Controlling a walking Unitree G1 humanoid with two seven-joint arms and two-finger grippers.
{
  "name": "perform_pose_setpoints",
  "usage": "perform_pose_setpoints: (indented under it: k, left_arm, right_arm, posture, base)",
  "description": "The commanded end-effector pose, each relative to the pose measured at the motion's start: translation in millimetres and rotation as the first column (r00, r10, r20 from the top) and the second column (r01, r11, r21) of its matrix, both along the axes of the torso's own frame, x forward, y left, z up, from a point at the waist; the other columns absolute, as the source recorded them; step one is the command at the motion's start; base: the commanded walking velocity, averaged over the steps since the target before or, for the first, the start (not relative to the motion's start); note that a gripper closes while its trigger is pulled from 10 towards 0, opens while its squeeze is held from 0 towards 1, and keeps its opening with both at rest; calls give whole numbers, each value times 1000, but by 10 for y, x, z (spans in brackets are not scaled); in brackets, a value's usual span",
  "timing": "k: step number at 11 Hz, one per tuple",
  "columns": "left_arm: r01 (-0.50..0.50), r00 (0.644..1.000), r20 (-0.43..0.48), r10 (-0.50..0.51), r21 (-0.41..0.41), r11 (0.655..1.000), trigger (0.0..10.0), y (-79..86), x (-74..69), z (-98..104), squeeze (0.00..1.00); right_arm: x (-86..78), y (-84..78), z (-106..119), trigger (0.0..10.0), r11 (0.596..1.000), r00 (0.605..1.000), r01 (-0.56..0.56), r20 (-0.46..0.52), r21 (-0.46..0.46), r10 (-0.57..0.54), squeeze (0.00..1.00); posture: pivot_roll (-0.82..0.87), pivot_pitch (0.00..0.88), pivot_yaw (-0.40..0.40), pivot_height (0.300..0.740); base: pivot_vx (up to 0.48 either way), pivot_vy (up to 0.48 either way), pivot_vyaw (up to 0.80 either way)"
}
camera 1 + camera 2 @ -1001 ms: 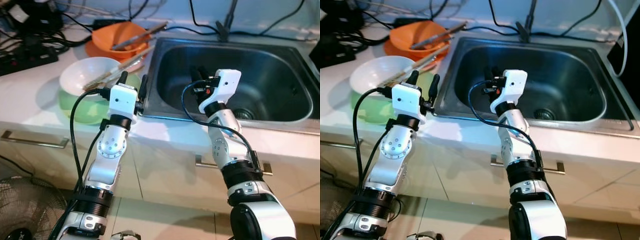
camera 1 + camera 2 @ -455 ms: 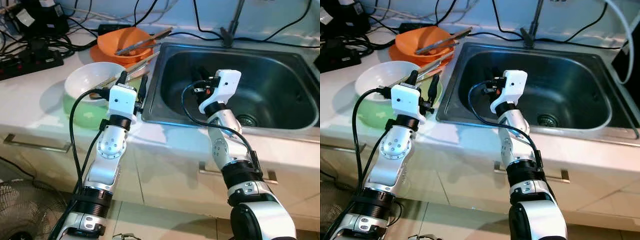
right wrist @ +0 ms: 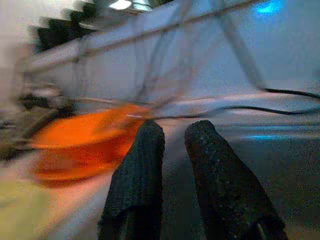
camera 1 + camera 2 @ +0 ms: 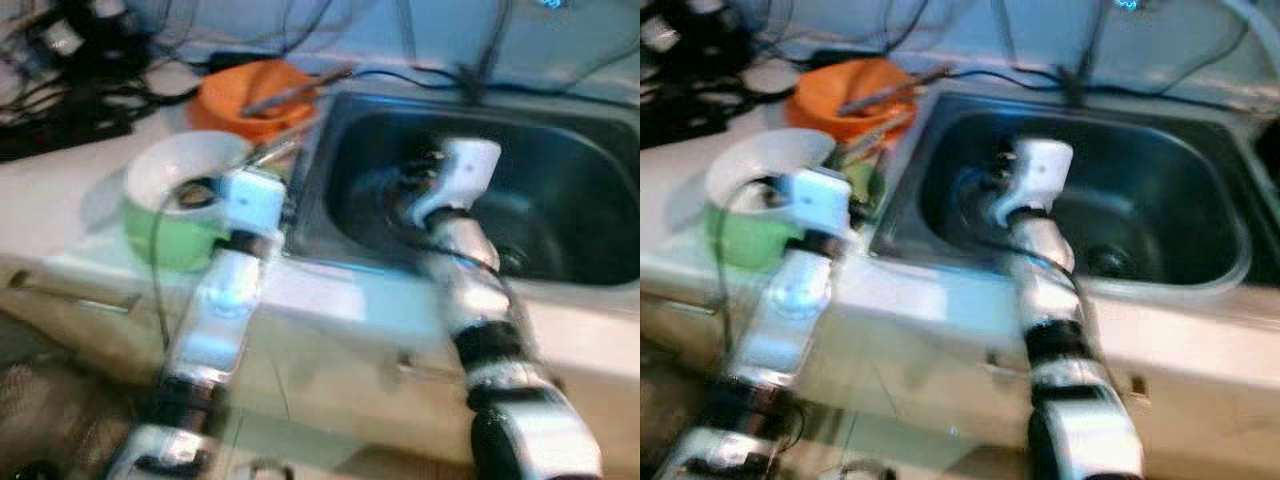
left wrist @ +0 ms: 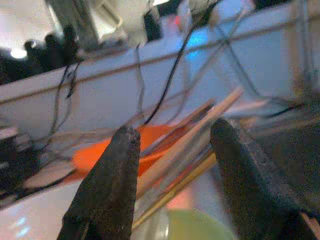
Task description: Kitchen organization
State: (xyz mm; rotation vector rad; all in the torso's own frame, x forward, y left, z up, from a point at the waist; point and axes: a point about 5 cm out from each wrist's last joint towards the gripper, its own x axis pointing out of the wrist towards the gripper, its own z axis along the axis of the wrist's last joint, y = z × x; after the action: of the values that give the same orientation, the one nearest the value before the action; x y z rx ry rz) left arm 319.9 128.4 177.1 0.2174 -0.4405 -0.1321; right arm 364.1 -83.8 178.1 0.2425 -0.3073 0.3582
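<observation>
The eye views are blurred. An orange bowl [image 4: 250, 95] with long utensils in it stands on the counter left of the steel sink [image 4: 340, 200]. In front of it a white bowl [image 4: 185, 170] sits in a green bowl [image 4: 165, 235]. Chopsticks [image 5: 200, 135] lie across these bowls. My left gripper [image 5: 172, 145] is open at the green bowl's right rim, and the chopsticks lie just beyond its fingers. Over the sink's left half, my right gripper [image 3: 172, 131] is slightly open with nothing in it and points towards the orange bowl [image 3: 80, 140].
Black cables and a power strip [image 4: 70, 110] crowd the back left of the counter. A faucet base [image 4: 470, 75] rises behind the sink, and a drain [image 4: 1105, 262] sits in its floor. Cabinet fronts with a handle [image 4: 70, 295] lie below the counter.
The whole picture has shifted a little and blurred, so the camera is moving. Both arms keep their places beside the bowls and over the sink.
</observation>
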Motion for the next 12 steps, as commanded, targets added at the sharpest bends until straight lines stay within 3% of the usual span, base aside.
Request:
perform_pose_setpoints:
  k: [1, 7, 9, 10, 11, 12]
  left_arm:
    - [47, 999, 24, -46, -9, 999, 10000, -139, -15, 57, 0]
    - [82, 996, 42, -82, -2, 997, 10000, -191, -41, 100, 0]
    - [97, 993, 50, -103, 109, 989, 10000, -271, -54, 141, 0]
    - [83, 995, 40, -90, 155, 984, 10000, -272, -51, 98, 733]
    - [83, 995, 37, -90, 169, 982, 10000, -274, -51, 86, 1000]
    - [76, 996, 35, -84, 190, 979, 10000, -275, -48, 80, 1000]
  right_arm:
    - [13, -159, -23, 10000, 999, 999, 43, -2, -14, -43, 0]
    - [8, -156, -47, 10000, 999, 999, 36, -10, -9, -36, 0]
    - [8, -168, -63, 10000, 999, 999, 39, -14, -9, -39, 0]
    - [6, -164, -71, 10000, 999, 999, 38, -16, -9, -38, 0]
    - [7, -161, -74, 10000, 999, 999, 36, -18, -9, -36, 0]
    - [10, -153, -77, 10000, 999, 999, 32, -21, -9, -33, 0]
  posture:
    - [100, 67, 21, 740]
    - [102, 64, 25, 740]
    - [106, 54, 25, 740]
    - [111, 40, 24, 740]
    - [113, 35, 23, 740]
    - [114, 33, 21, 740]
  base:
    - [345, 0, 0]
    - [48, 0, 0]
    - [0, 0, 0]
    - [0, 0, 0]
    - [0, 0, 0]
    - [0, 0, 0]
